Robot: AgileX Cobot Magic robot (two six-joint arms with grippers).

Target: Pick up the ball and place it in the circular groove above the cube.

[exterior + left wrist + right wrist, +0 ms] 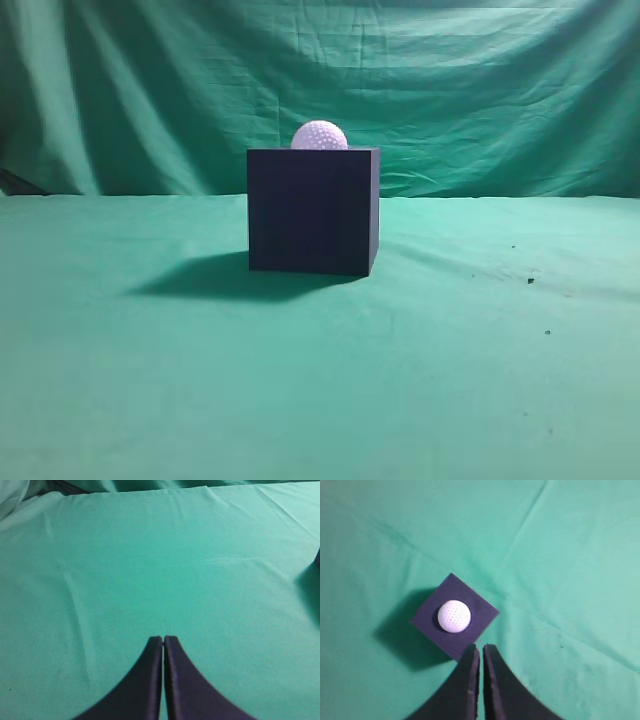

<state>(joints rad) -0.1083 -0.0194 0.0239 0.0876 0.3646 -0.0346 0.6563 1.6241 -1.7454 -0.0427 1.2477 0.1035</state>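
The white dimpled ball (319, 135) sits in the top of the dark navy-black cube (311, 215), which stands mid-table. In the right wrist view, looking down from high above, the ball (454, 616) rests in the middle of the cube's top face (475, 611). My right gripper (481, 648) is shut and empty, hanging above and beside the cube's near corner. My left gripper (163, 639) is shut and empty over bare green cloth; only a dark sliver of the cube (317, 557) shows at that view's right edge. Neither gripper shows in the exterior view.
Green cloth (150, 380) covers the table and hangs as a backdrop (150, 90) behind it. The cube casts a shadow (200, 280) to its left. A few small dark specks (530, 281) lie on the cloth at the right.
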